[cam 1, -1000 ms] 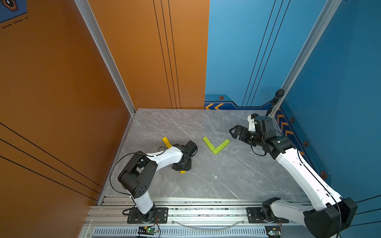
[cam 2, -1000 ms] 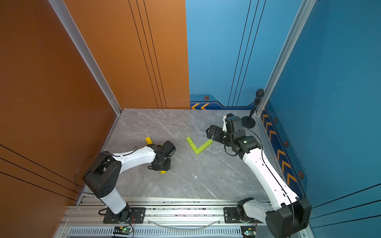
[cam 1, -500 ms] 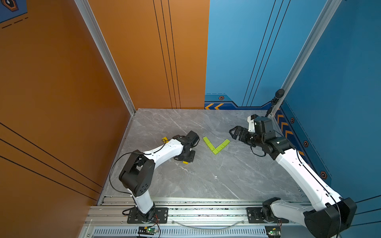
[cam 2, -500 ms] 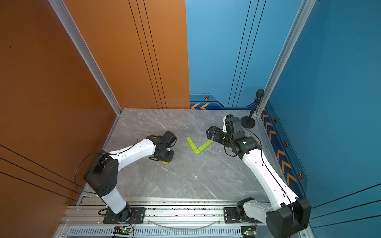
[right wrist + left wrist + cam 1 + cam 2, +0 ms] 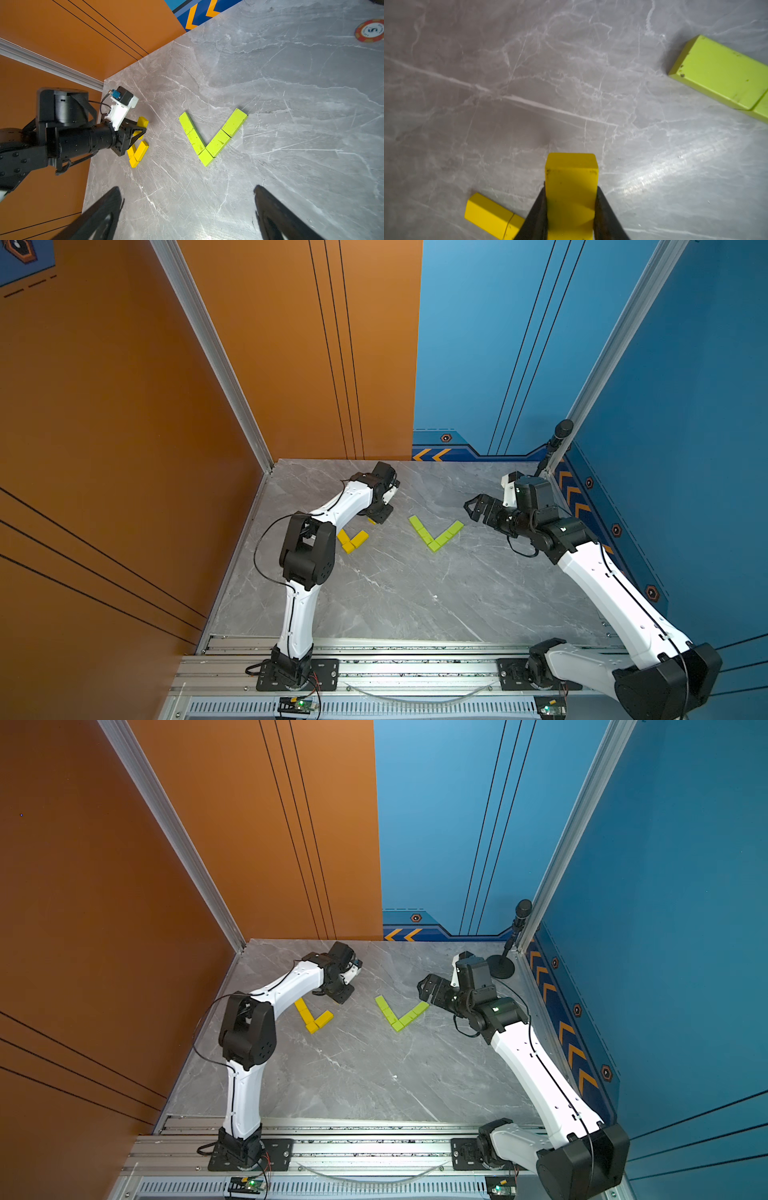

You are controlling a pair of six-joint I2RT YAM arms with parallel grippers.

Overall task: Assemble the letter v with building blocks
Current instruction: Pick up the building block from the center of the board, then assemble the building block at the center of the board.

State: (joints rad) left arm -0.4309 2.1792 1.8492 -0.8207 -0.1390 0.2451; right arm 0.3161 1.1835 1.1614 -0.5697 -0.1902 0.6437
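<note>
Nearly: green V (image 5: 434,544) done; yellow V (image 5: 356,539) by table's (image 5: 395,593) left edge lacks block (image 5: 571,166) left gripper (image 5: 571,186) clamps; right gripper (image 5: 187,187) spread, empty.

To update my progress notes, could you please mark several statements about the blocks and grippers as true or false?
1. The left gripper grips a yellow block. True.
2. The right gripper holds a green block. False: it is open and empty.
3. The green blocks form a V on the table. True.
4. The other yellow blocks touch the green blocks. False: bare table lies between them.
</note>
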